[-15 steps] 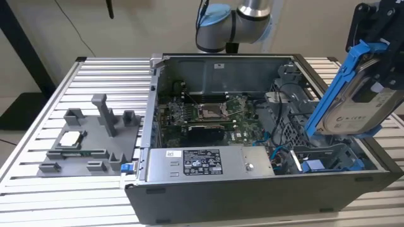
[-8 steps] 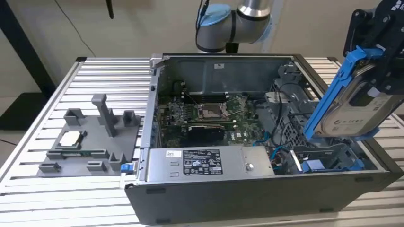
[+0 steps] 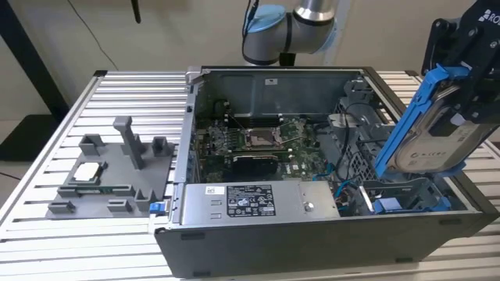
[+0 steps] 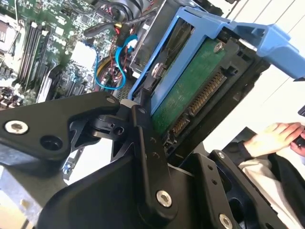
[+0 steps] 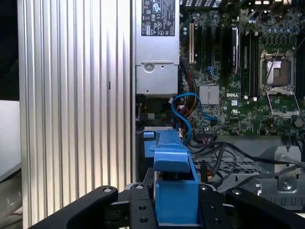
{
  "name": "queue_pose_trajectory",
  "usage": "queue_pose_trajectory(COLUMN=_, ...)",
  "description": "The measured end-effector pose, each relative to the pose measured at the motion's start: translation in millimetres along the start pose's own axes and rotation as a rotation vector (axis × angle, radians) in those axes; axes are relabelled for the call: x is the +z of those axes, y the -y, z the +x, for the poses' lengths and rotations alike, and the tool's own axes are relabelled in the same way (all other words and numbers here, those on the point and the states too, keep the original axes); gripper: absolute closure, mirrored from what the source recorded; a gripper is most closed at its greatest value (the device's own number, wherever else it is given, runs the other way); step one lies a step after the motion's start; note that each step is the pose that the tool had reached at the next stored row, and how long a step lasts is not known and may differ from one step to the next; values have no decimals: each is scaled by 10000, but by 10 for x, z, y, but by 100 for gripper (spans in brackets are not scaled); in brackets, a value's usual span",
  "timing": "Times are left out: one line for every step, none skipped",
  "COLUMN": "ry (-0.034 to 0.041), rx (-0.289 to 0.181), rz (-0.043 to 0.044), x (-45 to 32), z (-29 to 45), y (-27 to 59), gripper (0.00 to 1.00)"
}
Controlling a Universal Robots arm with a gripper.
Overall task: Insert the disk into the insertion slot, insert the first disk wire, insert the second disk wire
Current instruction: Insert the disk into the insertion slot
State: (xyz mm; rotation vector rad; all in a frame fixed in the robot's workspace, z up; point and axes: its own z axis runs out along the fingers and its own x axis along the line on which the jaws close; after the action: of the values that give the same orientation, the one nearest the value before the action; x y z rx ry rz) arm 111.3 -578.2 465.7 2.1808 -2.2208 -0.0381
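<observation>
Disk [image 3: 434,139] in the grip: in the exterior view I see the gripper [image 3: 466,115] clamped on it over the edge of the open computer case [image 3: 312,243] at the exterior view's right. The disk is off the horizontal, its long axis running steeply up. Its lower end hangs just above the insertion slot [image 3: 408,198], which sits in the case's near corner on that same side, beside the power supply [image 3: 252,202]. So the slot lies below the tool and a little toward the case's middle, and the disk is not yet in it. A grey fixture tray [image 3: 109,175] rests on the slatted table [image 3: 125,93], well apart.

In the second wrist view the black fingers [image 4: 145,143] press on the blue carrier frame [image 4: 267,36], and the drive's green board and connector face the camera. A person's hand [image 4: 272,136] shows beyond the case.

In the first wrist view the carrier's blue end points toward the slot's blue rail [image 5: 149,136]. A loose blue cable [image 5: 183,114] curls just beside that rail, near the motherboard [image 5: 248,71]. By my read, neither wire is plugged into the drive
</observation>
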Motion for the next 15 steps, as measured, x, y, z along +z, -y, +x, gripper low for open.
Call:
queue_pose_trajectory(ry=1, rx=0, rz=0, x=9, z=0, y=0, gripper=67)
queue_pose_trajectory(ry=1, rx=0, rz=0, x=16, z=0, y=1, gripper=67)
queue_pose_trajectory(ry=1, rx=0, rz=0, x=20, z=0, y=1, gripper=67)
queue_pose_trajectory(ry=1, rx=0, rz=1, x=21, z=0, y=1, gripper=67)
queue_pose_trajectory(ry=0, rx=0, rz=0, x=21, z=0, y=1, gripper=67)
queue_pose_trajectory(ry=-1, rx=0, rz=0, x=21, z=0, y=1, gripper=67)
queue_pose_trajectory(ry=0, rx=0, rz=0, x=21, z=0, y=1, gripper=67)
queue_pose_trajectory(ry=1, rx=0, rz=1, x=22, z=0, y=1, gripper=67)
queue_pose_trajectory(ry=0, rx=0, rz=0, x=22, z=0, y=1, gripper=67)
queue_pose_trajectory(ry=1, rx=0, rz=-3, x=22, z=0, y=1, gripper=67)
queue_pose_trajectory(ry=2, rx=0, rz=-4, x=22, z=0, y=1, gripper=67)
queue_pose_trajectory(ry=1, rx=0, rz=-4, x=20, z=0, y=1, gripper=67)
queue_pose_trajectory(ry=0, rx=0, rz=-5, x=18, z=0, y=0, gripper=67)
queue_pose_trajectory(ry=0, rx=0, rz=-6, x=14, z=0, y=0, gripper=67)
queue_pose_trajectory(ry=2, rx=1, rz=-6, x=9, z=0, y=0, gripper=67)
